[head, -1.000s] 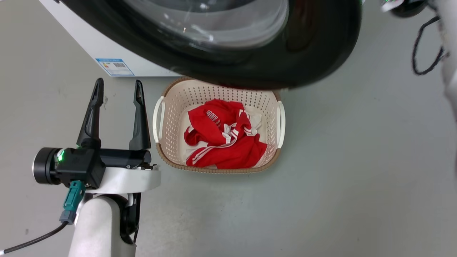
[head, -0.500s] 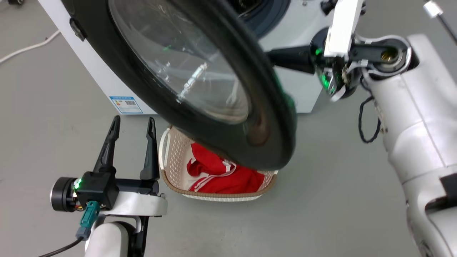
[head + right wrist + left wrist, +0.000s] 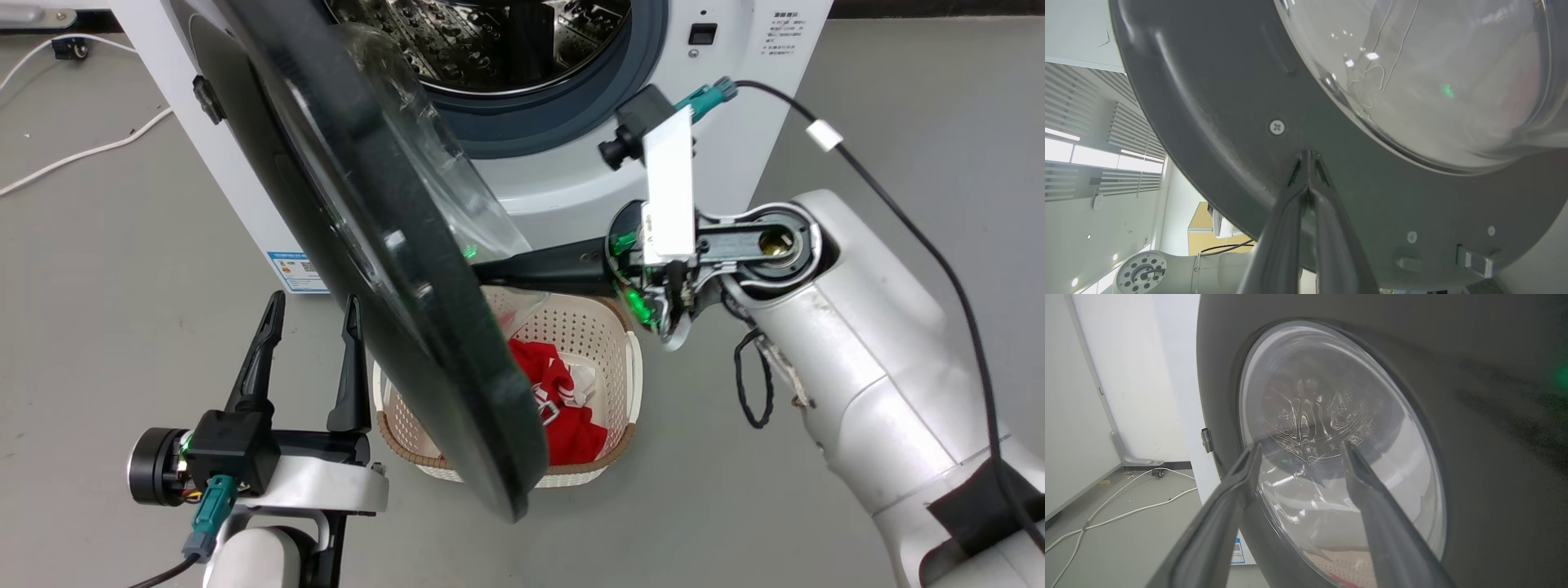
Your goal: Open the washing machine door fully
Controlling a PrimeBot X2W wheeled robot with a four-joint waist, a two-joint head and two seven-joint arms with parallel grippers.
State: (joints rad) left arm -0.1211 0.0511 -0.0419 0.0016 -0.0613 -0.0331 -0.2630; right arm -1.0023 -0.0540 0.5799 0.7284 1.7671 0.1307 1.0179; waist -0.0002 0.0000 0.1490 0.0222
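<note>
The washing machine door is seen swung out, edge-on, running from the upper left to the bottom centre of the head view. The right gripper is closed with nothing held, its tips set against the door's grey inner rim. The left gripper is spread wide and empty at lower left. A blue-edged sticker on the white machine is too small to be read.

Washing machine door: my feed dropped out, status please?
Right gripper shut, tips against washing machine door inner face. Left gripper open beside its outer face. Door partway open. Laundry basket beneath it.
</note>
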